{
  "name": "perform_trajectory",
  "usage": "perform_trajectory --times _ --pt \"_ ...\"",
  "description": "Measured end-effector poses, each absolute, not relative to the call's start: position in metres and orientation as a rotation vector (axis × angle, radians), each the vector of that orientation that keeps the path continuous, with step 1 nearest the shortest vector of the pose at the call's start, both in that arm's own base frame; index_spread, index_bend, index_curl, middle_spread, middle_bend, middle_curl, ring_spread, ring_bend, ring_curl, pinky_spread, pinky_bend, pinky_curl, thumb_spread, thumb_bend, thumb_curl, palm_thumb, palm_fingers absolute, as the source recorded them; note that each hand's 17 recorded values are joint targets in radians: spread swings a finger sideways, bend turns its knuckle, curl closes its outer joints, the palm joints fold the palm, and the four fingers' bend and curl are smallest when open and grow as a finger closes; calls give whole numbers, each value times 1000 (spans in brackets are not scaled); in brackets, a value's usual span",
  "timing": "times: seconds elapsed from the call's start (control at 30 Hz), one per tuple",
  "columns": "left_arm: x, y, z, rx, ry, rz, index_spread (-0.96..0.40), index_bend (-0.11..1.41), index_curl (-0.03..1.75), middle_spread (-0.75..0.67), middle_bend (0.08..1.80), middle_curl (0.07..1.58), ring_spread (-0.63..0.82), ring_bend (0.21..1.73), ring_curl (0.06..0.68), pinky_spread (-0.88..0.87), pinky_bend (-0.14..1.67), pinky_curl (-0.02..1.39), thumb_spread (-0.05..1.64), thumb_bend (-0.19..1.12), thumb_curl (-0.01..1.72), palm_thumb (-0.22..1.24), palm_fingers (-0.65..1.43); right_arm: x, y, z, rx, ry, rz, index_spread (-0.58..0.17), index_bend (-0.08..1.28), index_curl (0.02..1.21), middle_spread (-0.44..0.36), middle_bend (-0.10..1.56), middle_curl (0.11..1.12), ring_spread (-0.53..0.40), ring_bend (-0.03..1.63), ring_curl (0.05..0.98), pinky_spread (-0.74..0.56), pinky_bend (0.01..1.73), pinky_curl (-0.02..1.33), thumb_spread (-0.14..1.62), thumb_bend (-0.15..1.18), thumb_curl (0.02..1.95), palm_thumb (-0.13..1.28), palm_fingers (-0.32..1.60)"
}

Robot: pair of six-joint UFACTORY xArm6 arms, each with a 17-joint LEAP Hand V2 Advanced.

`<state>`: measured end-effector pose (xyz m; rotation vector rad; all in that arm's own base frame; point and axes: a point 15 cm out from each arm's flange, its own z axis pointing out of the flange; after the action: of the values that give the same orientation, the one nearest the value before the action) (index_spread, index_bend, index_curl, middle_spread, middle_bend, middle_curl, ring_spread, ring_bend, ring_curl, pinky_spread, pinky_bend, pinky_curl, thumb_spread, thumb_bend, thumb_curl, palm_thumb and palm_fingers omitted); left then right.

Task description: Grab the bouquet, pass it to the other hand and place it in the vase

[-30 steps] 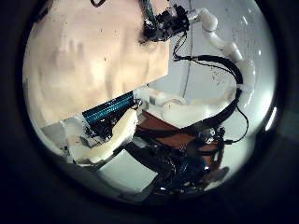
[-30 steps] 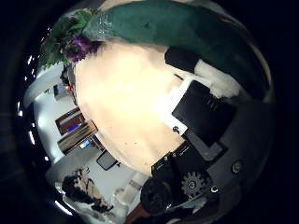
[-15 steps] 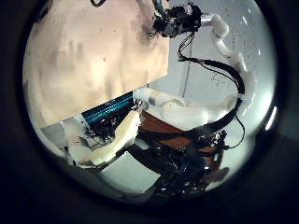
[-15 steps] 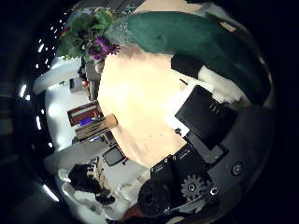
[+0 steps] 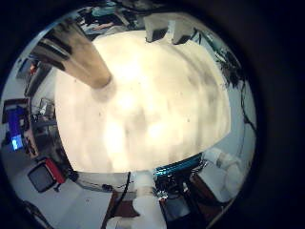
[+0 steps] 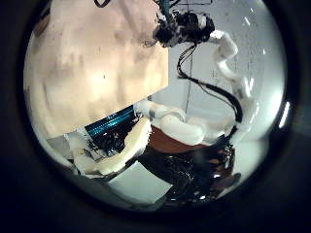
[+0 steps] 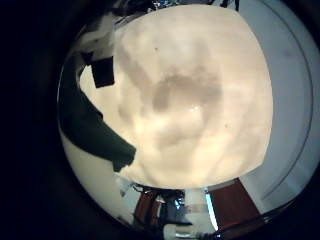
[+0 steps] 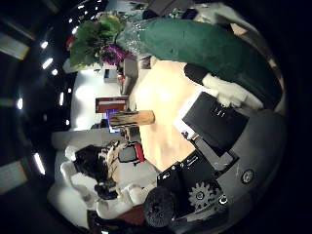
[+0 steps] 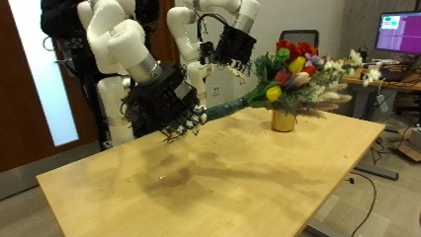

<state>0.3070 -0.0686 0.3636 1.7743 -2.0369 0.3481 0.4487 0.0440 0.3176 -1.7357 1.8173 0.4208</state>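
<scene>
At the right hand [image 9: 165, 104], fingers are curled round the green-wrapped stem of the bouquet [image 9: 296, 74], which is held clear of the table [image 9: 263, 188] with its blooms above the vase [image 9: 283, 120]. The left hand [image 9: 237, 44] is seen just above the wrap, fingers relaxed and empty. Handover step is judged pending: the left hand needs to be closed on the stem before the right is released.

A light wooden table [image 9: 237, 178] is being seen filling the foreground, over a grey floor [image 9: 20, 188]. A dark wooden door frame [image 9: 16, 89] is standing beside a bright frosted pane [image 9: 59, 79], and a lit monitor [image 9: 399, 33] (purplish screen) is glowing behind.
</scene>
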Motion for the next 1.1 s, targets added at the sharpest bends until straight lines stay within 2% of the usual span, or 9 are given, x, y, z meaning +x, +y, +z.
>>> perform_trajectory --times 0.17,0.43,0.77,1.1 --pt "323 -71 385 1774 -2003 454 336 168 299 539 196 290 629 455 219 555 212 317 948 -33 305 429 41 440 76 340 -1748 1553 449 -306 975 1066 -147 1325 830 -201 1408 652 -214 1321 738 494 -19 841 1216 1116" --pt "341 -64 404 1805 -1993 541 337 164 296 536 194 296 622 462 221 550 217 320 916 -36 301 359 43 431 106 350 -1707 1300 494 -295 1005 1060 -136 1342 816 -198 1416 656 -226 1264 780 310 -21 891 1187 1124" --pt "363 -71 432 1640 -1835 818 336 162 288 530 196 300 600 495 224 541 238 325 876 -33 306 317 50 401 132 364 -1593 1076 749 -281 1038 1044 -133 1356 805 -197 1421 660 -237 1203 845 177 -19 920 1171 1123" --pt "378 -74 449 1564 -1728 947 334 162 287 531 197 305 605 501 217 542 241 323 862 -36 311 310 42 387 145 371 -1462 895 1014 -266 1057 1031 -131 1361 797 -197 1420 662 -232 1155 910 92 -20 920 1172 1123"
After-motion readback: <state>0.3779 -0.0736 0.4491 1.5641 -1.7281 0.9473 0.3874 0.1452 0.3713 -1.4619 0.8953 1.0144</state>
